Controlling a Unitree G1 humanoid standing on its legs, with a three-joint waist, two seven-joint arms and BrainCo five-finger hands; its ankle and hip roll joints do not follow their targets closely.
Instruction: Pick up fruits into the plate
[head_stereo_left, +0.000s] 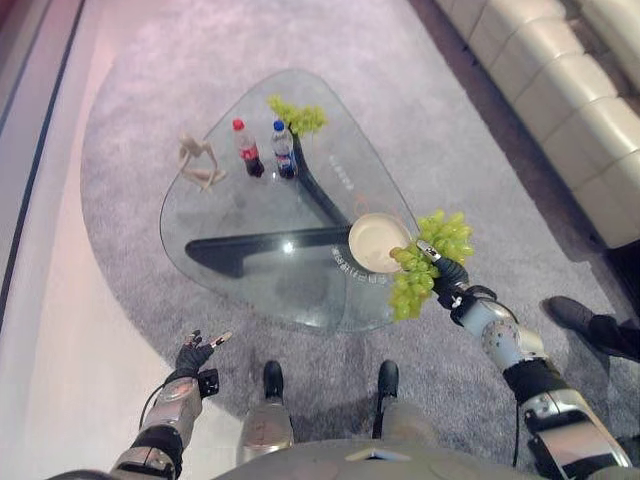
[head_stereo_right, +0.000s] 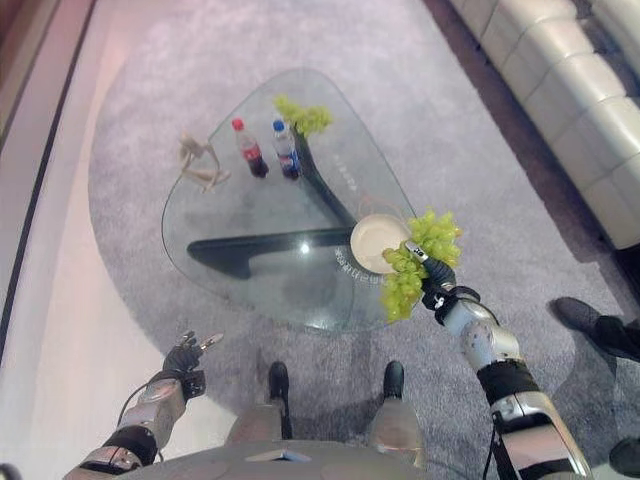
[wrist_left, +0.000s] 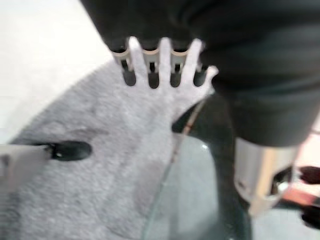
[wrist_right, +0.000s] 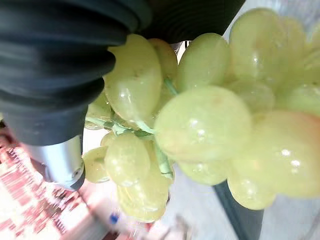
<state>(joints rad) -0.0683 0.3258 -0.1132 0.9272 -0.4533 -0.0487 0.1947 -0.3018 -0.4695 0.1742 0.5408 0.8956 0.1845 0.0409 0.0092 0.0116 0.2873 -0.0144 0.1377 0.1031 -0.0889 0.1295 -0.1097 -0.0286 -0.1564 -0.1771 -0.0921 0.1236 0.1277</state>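
- The right hand (head_stereo_left: 447, 275) has its fingers closed round a bunch of green grapes (head_stereo_left: 428, 262) and holds it off the table (head_stereo_left: 240, 240), at the near right rim of the cream plate (head_stereo_left: 375, 240).
- Risk: the bunch hangs mostly outside the plate, over the table edge and the grey carpet (head_stereo_left: 140, 120). If the fingers let go here, I judge that it could slide off the rim or drop to the carpet.
- The grip looks to be on loose stems, so single grapes may tear away.
- A second grape bunch (head_stereo_left: 297, 116) lies at the far side of the table, just beside two bottles (head_stereo_left: 266, 148), with a pale wooden figure (head_stereo_left: 198, 160) further left.
- The left hand (head_stereo_left: 195, 352) hangs over the carpet, fingers spread, holding nothing.
- The right wrist view shows the grapes' stems and skin up close; the eye views show where the plate lies.
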